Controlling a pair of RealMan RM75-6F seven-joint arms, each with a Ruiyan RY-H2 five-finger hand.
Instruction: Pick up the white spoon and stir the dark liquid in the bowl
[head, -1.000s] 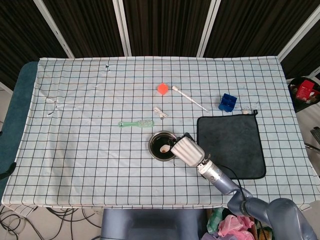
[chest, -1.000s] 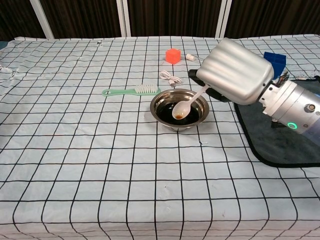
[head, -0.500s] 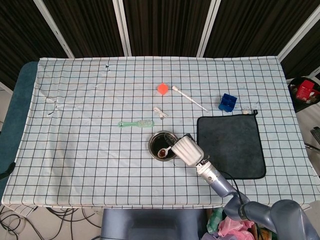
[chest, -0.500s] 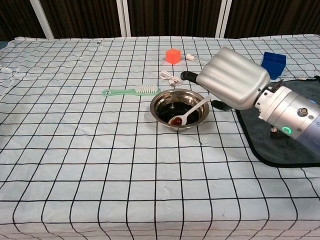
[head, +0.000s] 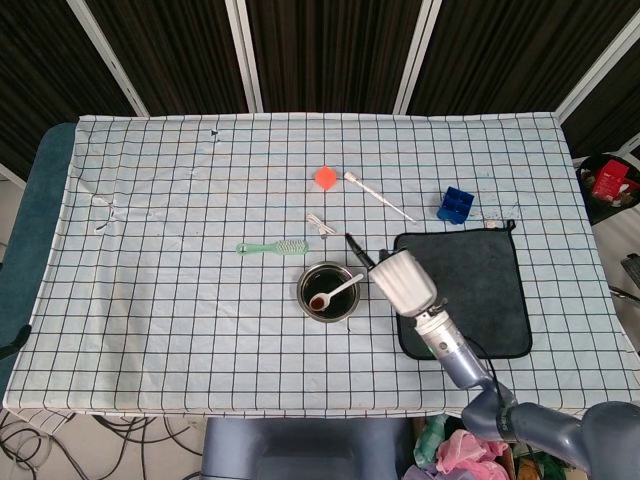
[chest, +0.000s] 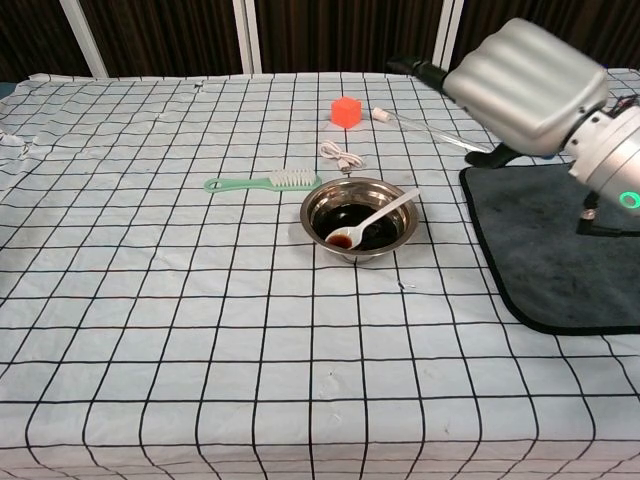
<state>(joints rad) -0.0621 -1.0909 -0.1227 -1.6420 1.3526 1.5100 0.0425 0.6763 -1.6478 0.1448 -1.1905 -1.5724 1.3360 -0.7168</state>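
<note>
White spoon (chest: 372, 217) rests in the metal bowl (chest: 403, 230), scoop end down in the dark liquid (chest: 352, 222), handle leaning over the rim toward 2 o'clock. Right hand (chest: 528, 75) is apart from it, raised at about 2 o'clock of the bowl, holding nothing; fingers look stretched out, apart. Left hand just visible at the left edge of the head view. Hand sits over the left edge of the dark mat (head: 480, 290).

The white plastic spoon (chest: 368, 220) lies in the round metal bowl (chest: 359, 218), with the green plastic brush (chest: 261, 182) behind it to the left.
</note>
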